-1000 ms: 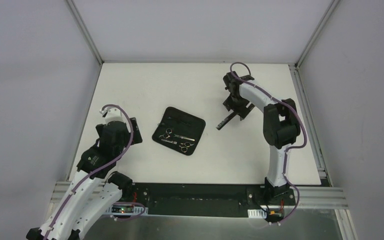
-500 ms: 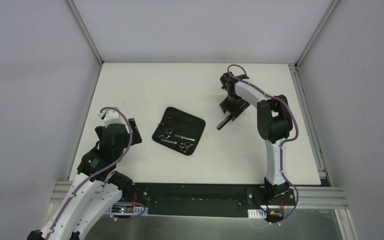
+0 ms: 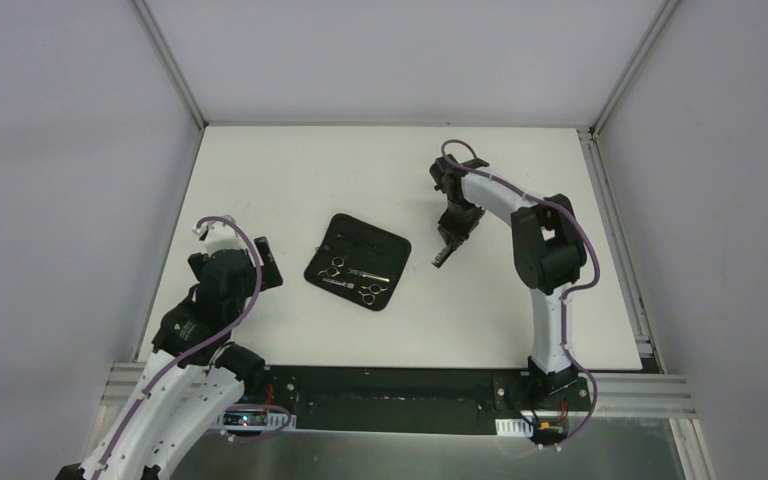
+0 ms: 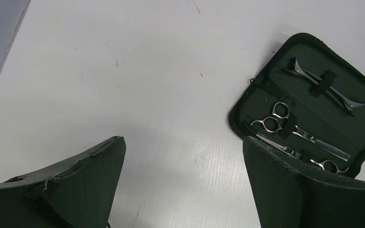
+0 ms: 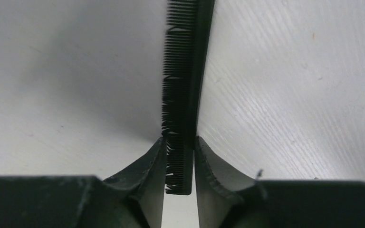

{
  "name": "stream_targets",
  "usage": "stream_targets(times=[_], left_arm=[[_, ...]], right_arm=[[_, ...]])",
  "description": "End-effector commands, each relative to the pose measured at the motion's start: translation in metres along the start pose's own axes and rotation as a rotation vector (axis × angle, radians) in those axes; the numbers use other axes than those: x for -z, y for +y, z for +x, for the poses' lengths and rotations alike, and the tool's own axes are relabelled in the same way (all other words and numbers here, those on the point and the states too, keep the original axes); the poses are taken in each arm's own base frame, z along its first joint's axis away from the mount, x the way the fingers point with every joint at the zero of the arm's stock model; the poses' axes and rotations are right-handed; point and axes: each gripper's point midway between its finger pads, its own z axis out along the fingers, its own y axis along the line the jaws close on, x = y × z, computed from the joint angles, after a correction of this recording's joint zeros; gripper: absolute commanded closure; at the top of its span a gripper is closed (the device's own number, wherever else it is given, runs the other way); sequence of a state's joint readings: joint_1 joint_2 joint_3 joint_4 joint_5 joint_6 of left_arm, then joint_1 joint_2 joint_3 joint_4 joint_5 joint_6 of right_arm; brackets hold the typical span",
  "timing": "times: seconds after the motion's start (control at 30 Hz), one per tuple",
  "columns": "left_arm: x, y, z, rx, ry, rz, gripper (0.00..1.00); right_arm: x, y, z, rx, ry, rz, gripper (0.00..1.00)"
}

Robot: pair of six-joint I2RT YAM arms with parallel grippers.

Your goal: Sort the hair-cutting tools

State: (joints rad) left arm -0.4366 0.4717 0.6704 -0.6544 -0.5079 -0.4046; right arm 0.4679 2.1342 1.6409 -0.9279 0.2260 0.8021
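Observation:
A thin black comb (image 5: 185, 71) lies on the white table, and my right gripper (image 5: 179, 142) is closing on one end of it, one finger at the teeth and one at the spine. From above, the comb (image 3: 444, 256) sticks out below the right gripper (image 3: 450, 236), right of the open black case (image 3: 392, 246). Two silver ring-handled scissors (image 3: 336, 266) (image 3: 370, 293) lie in the case. In the left wrist view the case (image 4: 313, 57) holds scissors (image 4: 278, 116) and a slim silver clip (image 4: 323, 88). My left gripper (image 4: 183, 156) is open over bare table, left of the case.
The white table is bounded by a metal frame, with grey walls at the left, right and back. The left arm's gripper (image 3: 270, 262) hovers near the table's left edge. The arms' bases stand at the near edge.
The right gripper has moved left and down along the comb and is closing on its end. The left arm has stayed in place, still open.

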Motion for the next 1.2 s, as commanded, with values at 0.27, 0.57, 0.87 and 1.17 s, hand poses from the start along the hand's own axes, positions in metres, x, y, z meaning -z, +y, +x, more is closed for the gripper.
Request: stream_targets(times=[0.27, 0.57, 0.87, 1.17], left_arm=[[-0.001, 0.006, -0.007, 0.029, -0.045, -0.031, 0.03], [-0.002, 0.004, -0.006, 0.021, -0.040, -0.025, 0.03], [-0.003, 0.004, -0.005, 0.021, -0.039, -0.026, 0.03], [-0.003, 0.004, -0.005, 0.019, -0.038, -0.026, 0.04]], right_arm=[[0.004, -0.082, 0.103, 0.360, 0.151, 0.075, 0.94], [0.036, -0.093, 0.119, 0.466, 0.141, -0.033, 0.91], [0.053, -0.071, 0.058, 0.225, 0.082, -0.112, 0.48], [0.039, -0.046, 0.050, 0.320, 0.133, -0.134, 0.47]])
